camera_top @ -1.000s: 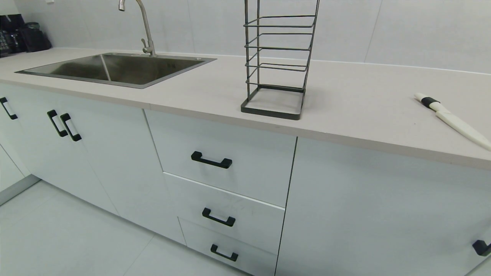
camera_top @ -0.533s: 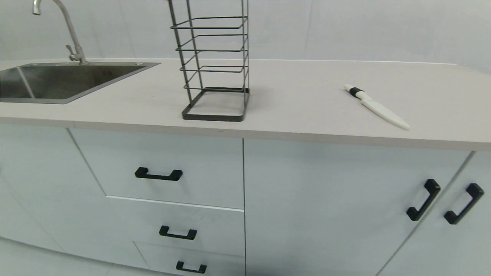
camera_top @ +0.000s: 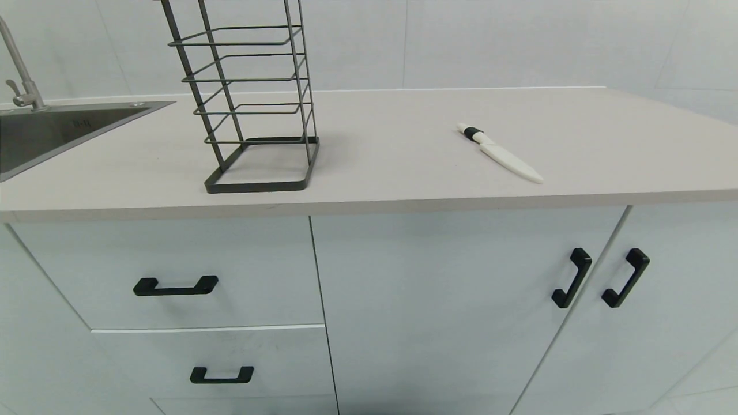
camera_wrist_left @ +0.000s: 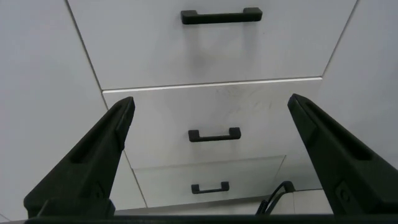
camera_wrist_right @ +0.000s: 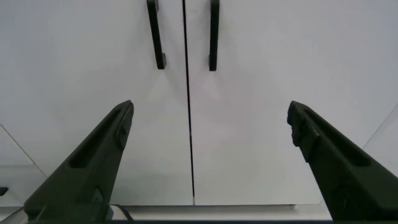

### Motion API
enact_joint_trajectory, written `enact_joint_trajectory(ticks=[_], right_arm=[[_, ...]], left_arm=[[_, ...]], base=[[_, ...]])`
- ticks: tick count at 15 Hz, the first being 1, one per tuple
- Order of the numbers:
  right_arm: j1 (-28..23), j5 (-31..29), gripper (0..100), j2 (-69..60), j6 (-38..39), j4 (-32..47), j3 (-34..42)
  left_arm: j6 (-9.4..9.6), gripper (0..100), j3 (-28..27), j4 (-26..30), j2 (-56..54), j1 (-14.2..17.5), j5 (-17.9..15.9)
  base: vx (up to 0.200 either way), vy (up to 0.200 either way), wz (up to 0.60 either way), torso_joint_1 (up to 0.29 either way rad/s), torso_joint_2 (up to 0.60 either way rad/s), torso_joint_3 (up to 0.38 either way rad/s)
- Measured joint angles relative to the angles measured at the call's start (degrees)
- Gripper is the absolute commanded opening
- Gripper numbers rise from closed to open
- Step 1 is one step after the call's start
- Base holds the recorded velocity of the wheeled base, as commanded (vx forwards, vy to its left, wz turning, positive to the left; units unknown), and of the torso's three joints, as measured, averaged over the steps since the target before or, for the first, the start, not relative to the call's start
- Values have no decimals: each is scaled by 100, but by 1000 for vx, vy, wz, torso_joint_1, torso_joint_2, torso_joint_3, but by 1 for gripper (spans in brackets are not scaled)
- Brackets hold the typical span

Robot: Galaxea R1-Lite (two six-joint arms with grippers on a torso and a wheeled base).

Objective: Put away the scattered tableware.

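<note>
A white knife (camera_top: 500,153) with a black band on its handle lies flat on the beige countertop (camera_top: 403,167), right of centre. A tall black wire rack (camera_top: 248,104) stands empty on the counter to the knife's left. My left gripper (camera_wrist_left: 211,109) is open, held low in front of the stacked drawers (camera_wrist_left: 217,130) below the counter. My right gripper (camera_wrist_right: 211,109) is open too, facing the white double cabinet doors (camera_wrist_right: 186,124) with their black handles. Neither holds anything.
A steel sink (camera_top: 52,129) with a tap (camera_top: 20,75) sits at the counter's far left. Drawers with black handles (camera_top: 176,286) lie under the rack; cabinet door handles (camera_top: 599,276) are under the knife. A tiled wall backs the counter.
The head view has swung to the right: sink, rack and knife all slid left in the picture. Nothing on the counter has itself moved.
</note>
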Motion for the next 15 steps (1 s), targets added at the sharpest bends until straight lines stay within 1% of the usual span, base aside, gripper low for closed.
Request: enact_joint_trajectory(ticks=[2,5,8,11,15], right_arm=[[0,2,100,0,0,4,0],[0,0,100,0,0,4,0],[0,0,100,0,0,-2,-2],[-6,0,100,0,-2,4,0],[-4,4,100,0,-2,4,0]], left_arm=[[2,100,0,-1,0,0,2],[-6,100,0,-4,2,0,2],[-6,100,0,-4,2,0,5],[-6,100,0,-1,2,-7,2],[-16,100,0,-4,2,0,0]], base=[[0,0,0,0,0,0],[200,0,0,-2,6,-1],[0,0,0,0,0,0],[0,0,600,1,4,4],[0,0,0,0,0,0]])
